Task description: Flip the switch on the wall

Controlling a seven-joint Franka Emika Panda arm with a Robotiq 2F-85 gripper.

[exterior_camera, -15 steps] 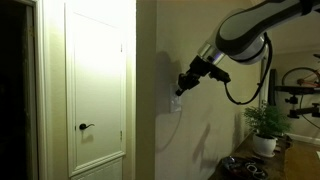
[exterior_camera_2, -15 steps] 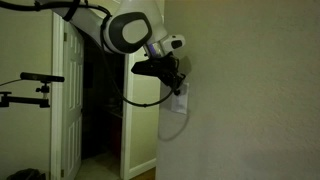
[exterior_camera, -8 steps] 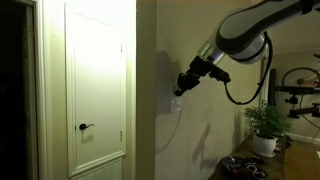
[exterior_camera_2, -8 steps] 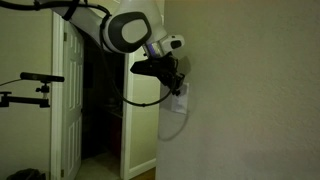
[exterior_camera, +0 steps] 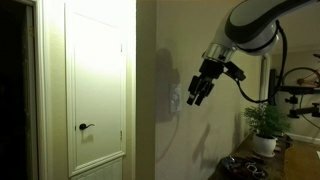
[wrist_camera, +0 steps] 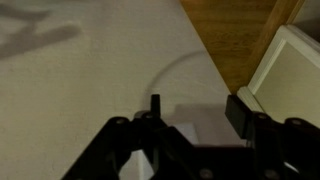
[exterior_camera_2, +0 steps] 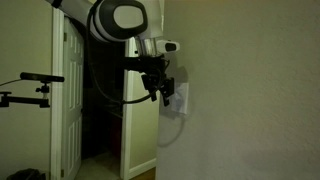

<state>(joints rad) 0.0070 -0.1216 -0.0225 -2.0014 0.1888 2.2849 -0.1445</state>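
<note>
Home hallway: panelled door (exterior_camera: 95, 85), potted plant (exterior_camera: 265, 123).

The gripper (exterior_camera_2: 160, 92) is hanging just off the wall (exterior_camera_2: 250, 90), and a little bit of open air is showing between them. The switch (exterior_camera_2: 181, 97) is sticking out of the wall right beside it. A thin shadow (wrist_camera: 172, 66) is curving across the wall close by. A green plant (exterior_camera: 266, 122) is sitting lower down, well apart. The white door (exterior_camera: 95, 85) is standing round the corner, out of the way.

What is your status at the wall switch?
Gripper close to switch, apparently not touching; jaws open. Switch position unreadable. Nothing between them.
</note>
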